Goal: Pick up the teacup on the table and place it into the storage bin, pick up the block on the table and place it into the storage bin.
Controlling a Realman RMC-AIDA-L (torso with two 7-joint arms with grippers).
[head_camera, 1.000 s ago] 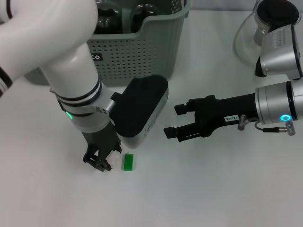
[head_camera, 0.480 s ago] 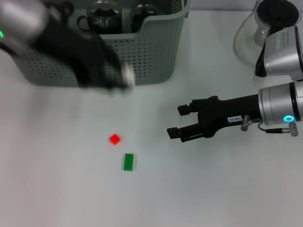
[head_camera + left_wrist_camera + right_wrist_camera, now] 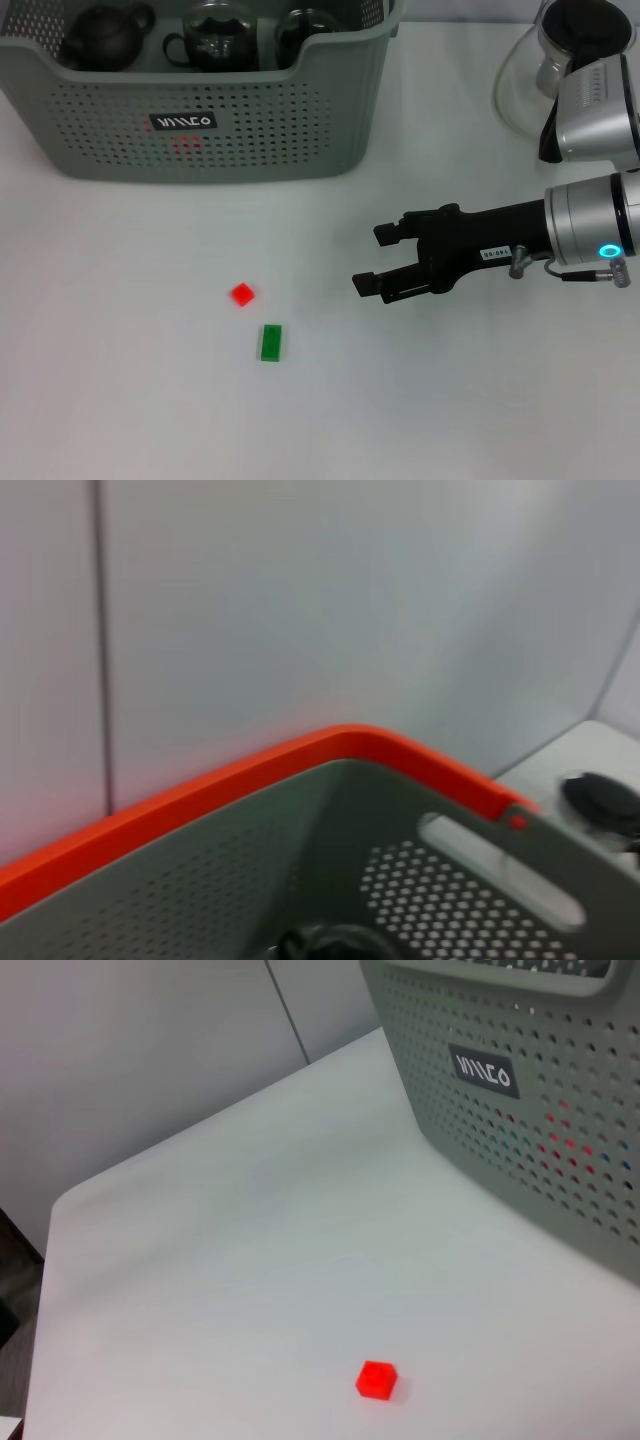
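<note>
the red block point(image 3: 242, 294) lies loose on the white table point(image 3: 150, 400), out in the open and well clear of the storage bin point(image 3: 200, 120), so nothing crowds a grasp from above or from the side. just beside it, nearer the robot, lies a green block point(image 3: 271, 342), flat and apart from the red one; either could be the block the task means, and neither is in the bin yet. in the right wrist view the red block point(image 3: 376, 1380) sits alone with the bin's perforated wall and black label point(image 3: 483, 1070) rising beyond it.

inside the bin stand dark pieces of a tea set: a teapot point(image 3: 103, 32) at one end and two dark cups point(image 3: 215, 35) beside it, so the teacup part looks done, though i cannot tell for sure which of them is the task's cup.

the right gripper point(image 3: 370, 260) hangs low over the table, to the right of the blocks and pointing toward them, its jaws apart and holding nothing — a ready pose for reaching in sideways. the left gripper is out of the head view; its wrist camera looks down on an orange-edged rim point(image 3: 300, 765) of the bin, and i cannot tell how its jaws stand.

a glass jug point(image 3: 540, 60) stands at the table's far right, behind the right arm.
</note>
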